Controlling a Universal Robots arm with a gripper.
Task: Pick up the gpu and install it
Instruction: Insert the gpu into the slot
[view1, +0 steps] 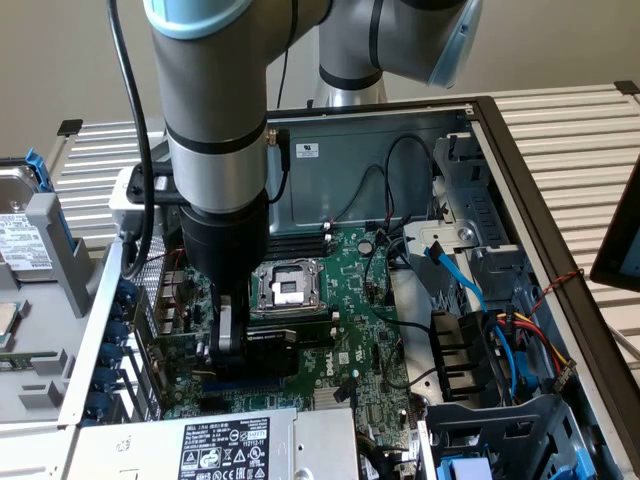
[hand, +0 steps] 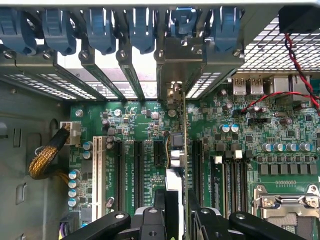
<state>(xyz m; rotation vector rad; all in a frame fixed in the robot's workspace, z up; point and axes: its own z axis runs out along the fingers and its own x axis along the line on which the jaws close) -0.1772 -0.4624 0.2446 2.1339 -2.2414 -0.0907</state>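
Observation:
The gpu (view1: 270, 345) is a dark card held upright low over the green motherboard (view1: 350, 300), inside the open computer case. My gripper (view1: 228, 335) is shut on it from above. In the wrist view the gpu (hand: 176, 150) shows edge-on between my black fingers (hand: 150, 220). It runs toward the rear wall, its silver bracket end (hand: 173, 95) close to the slot openings. It stands in line with the black expansion slots (hand: 137, 170), among them. Whether its edge sits in a slot I cannot tell.
Blue retention clips (hand: 100, 30) line the rear slot covers. A white slot (hand: 97, 170) and a yellow braided cable (hand: 45, 157) lie to one side. The CPU socket (view1: 285, 285), the power supply (view1: 230, 445) and a drive cage with coloured cables (view1: 480, 330) crowd the case.

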